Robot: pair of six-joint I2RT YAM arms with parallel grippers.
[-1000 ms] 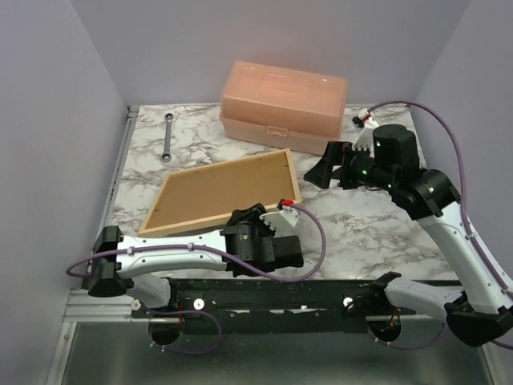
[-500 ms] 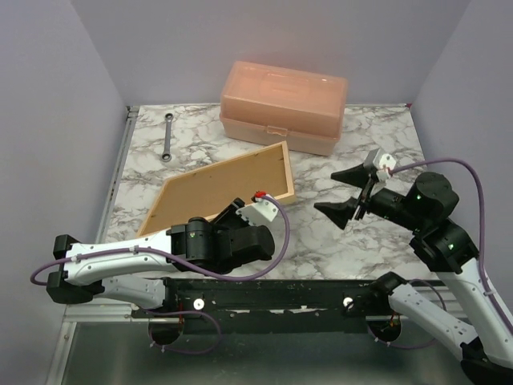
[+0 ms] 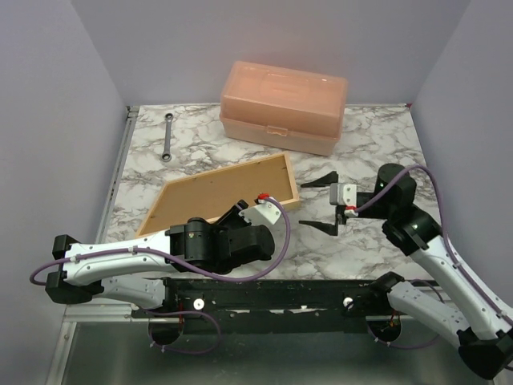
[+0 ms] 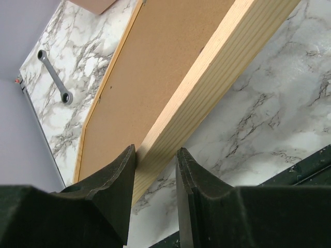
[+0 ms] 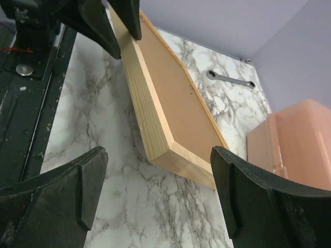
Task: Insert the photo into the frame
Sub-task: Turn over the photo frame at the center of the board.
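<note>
The frame [image 3: 292, 178] lies back up, left of centre, its brown fibreboard backing panel [image 3: 220, 196] filling it. My left gripper [image 3: 240, 212] is shut on the frame's near moulding [image 4: 207, 88], fingers [image 4: 116, 181] either side of the pine strip, and the frame is tilted. My right gripper [image 3: 303, 204] is open and empty, pointing left, its jaws wide either side of the frame's near right corner [image 5: 176, 150] without touching it. The photo is not in view.
A peach plastic box [image 3: 284, 104] stands at the back, just behind the frame's far right corner; it also shows in the right wrist view [image 5: 300, 139]. A grey wrench [image 3: 167, 136] lies at the back left. The black arm-base rail [image 3: 264, 293] runs along the near edge.
My left arm raised its gripper slightly and turned it, and the frame stayed about where it was. My right gripper moved from beside the box down to the frame's near right corner and now points left.
</note>
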